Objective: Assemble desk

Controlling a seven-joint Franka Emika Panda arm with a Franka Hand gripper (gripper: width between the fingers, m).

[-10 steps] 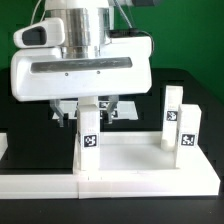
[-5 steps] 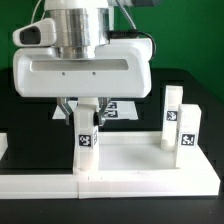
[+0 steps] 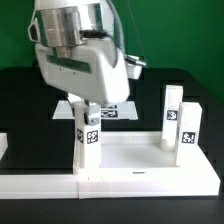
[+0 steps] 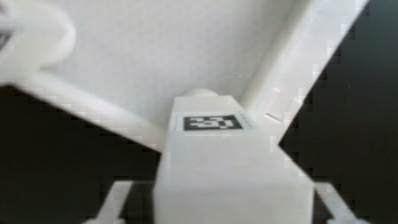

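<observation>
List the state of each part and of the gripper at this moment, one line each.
gripper: closed on the top of the near leg, wrist turned.
near leg: upright on the desk top, held.
two legs at the exterior view's right: upright, side by side, free.
desk top: flat on the table, rim up.
marker board: flat behind the arm, partly hidden.
</observation>
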